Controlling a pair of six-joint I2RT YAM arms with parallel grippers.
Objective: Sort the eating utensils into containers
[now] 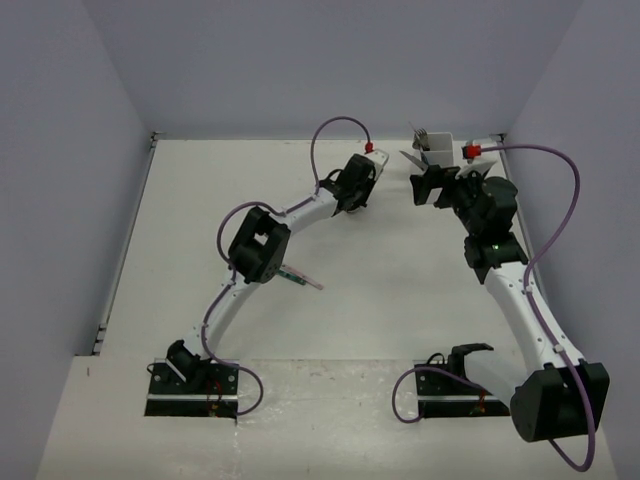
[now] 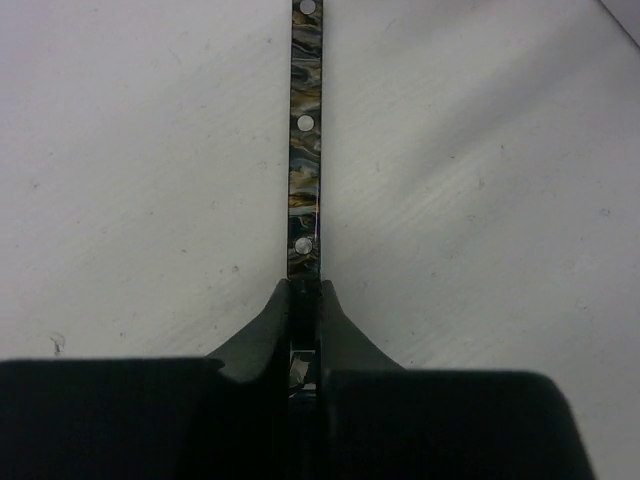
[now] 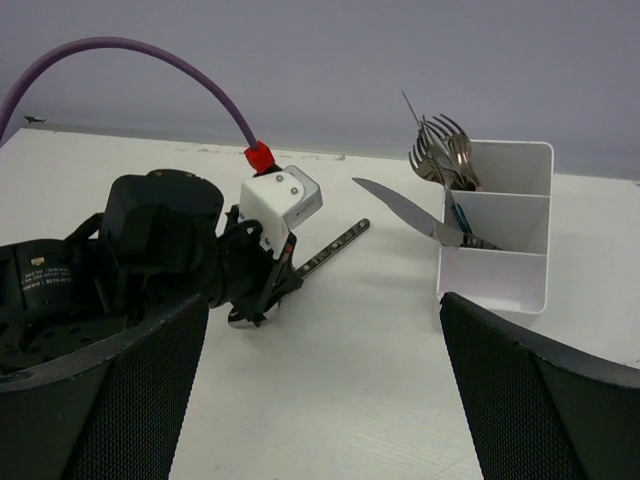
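Observation:
My left gripper (image 2: 305, 292) is shut on a utensil with a dark patterned handle (image 2: 305, 130), near its head. In the right wrist view the left gripper (image 3: 268, 290) holds it low over the table; the handle (image 3: 335, 243) points toward the white cutlery holder (image 3: 497, 272) and a shiny rounded head (image 3: 243, 316) shows beneath the fingers. The holder (image 1: 438, 152) stands at the back right with several forks (image 3: 440, 150) and a knife blade (image 3: 400, 210) sticking out. My right gripper (image 3: 322, 320) is open and empty, just in front of the holder (image 1: 432, 186).
Two utensils, one with a teal handle and one with a pink handle (image 1: 302, 278), lie on the table, partly under the left arm's elbow. Walls close in the table at the back and both sides. A purple cable (image 3: 150, 60) arcs over the left wrist.

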